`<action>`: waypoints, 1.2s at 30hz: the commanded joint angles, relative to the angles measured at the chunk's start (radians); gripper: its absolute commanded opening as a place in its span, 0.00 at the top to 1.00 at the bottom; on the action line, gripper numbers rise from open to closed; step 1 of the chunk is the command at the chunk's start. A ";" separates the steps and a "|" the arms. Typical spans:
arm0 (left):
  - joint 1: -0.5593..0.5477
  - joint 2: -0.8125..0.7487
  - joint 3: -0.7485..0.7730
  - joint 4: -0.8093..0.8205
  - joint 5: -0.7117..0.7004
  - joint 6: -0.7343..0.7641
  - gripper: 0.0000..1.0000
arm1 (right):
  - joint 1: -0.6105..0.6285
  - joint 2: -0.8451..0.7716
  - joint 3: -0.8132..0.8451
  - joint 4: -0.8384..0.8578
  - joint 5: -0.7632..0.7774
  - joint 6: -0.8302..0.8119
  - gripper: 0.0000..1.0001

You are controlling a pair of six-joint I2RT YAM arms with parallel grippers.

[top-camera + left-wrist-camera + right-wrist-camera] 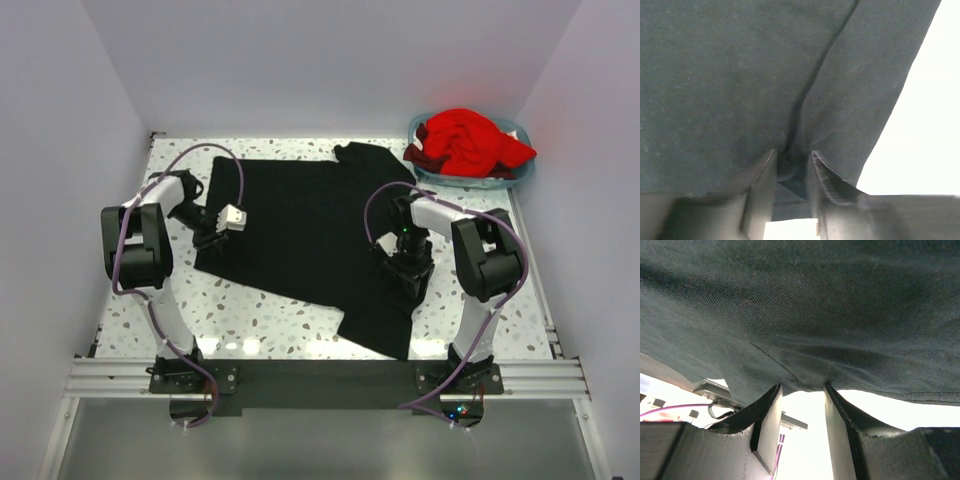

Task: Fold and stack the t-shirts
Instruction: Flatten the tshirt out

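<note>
in the middle of the table [262,318] the black t-shirt [300,225] lies spread open and mostly flat, set at a slant, its collar end toward the right and its hem toward the left. no fold shows in it yet. the red t-shirt [465,140] sits crumpled in the light blue basket [520,172] at the far right corner, well apart from the black one and untouched.

the left gripper [206,238] is at the shirt's left edge. its wrist view shows a ridge of black cloth bunched between the two fingers, so i judge it closing on the fabric. the right gripper [401,272] is at the right edge by the near sleeve. its wrist view shows the cloth's edge at the open fingertips, creases running toward them and bright table beneath, so that side looks not yet grasped.

as a judgement, the task is at its very start: neither arm yet has hold of the first shirt for an opening fold. left to do are all the folds of the black shirt, then fetching, folding and stacking the red one.
</note>
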 commanded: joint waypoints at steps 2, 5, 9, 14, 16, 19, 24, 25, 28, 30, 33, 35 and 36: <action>-0.002 -0.050 -0.017 0.017 0.012 0.043 0.72 | -0.008 -0.002 -0.005 -0.013 0.039 -0.023 0.58; 0.002 -0.111 -0.046 -0.010 0.003 0.064 0.86 | -0.008 -0.002 -0.011 -0.008 0.046 -0.023 0.58; 0.003 -0.284 -0.135 -0.061 -0.029 0.116 0.99 | -0.008 0.002 -0.034 0.018 0.080 -0.029 0.58; 0.008 -0.480 -0.309 -0.179 -0.089 0.144 1.00 | -0.008 -0.020 -0.068 0.029 0.112 -0.051 0.57; 0.008 -0.550 -0.388 -0.179 -0.120 0.147 1.00 | -0.010 -0.034 -0.077 0.025 0.119 -0.057 0.57; 0.006 -0.686 -0.564 -0.181 -0.204 0.195 1.00 | -0.011 -0.066 -0.094 0.001 0.126 -0.072 0.57; 0.006 -0.889 -0.775 -0.181 -0.316 0.265 0.70 | -0.013 -0.136 -0.074 -0.063 0.116 -0.098 0.55; 0.008 -0.907 -0.779 -0.181 -0.318 0.264 0.65 | -0.013 -0.168 -0.065 -0.085 0.109 -0.101 0.55; 0.006 -0.904 -0.712 -0.181 -0.240 0.201 0.54 | -0.007 -0.222 -0.024 -0.134 0.089 -0.120 0.55; 0.008 -0.828 -0.596 -0.179 -0.183 0.123 0.52 | 0.006 -0.264 -0.014 -0.152 0.054 -0.131 0.55; 0.006 -0.649 -0.404 -0.095 -0.045 -0.095 0.51 | 0.039 -0.291 -0.057 -0.149 0.037 -0.132 0.59; 0.006 -0.500 -0.266 -0.034 0.022 -0.305 0.52 | 0.072 -0.293 -0.109 -0.116 0.036 -0.120 0.63; 0.008 -0.455 -0.223 0.024 0.036 -0.369 0.51 | 0.084 -0.293 -0.126 -0.105 0.036 -0.115 0.66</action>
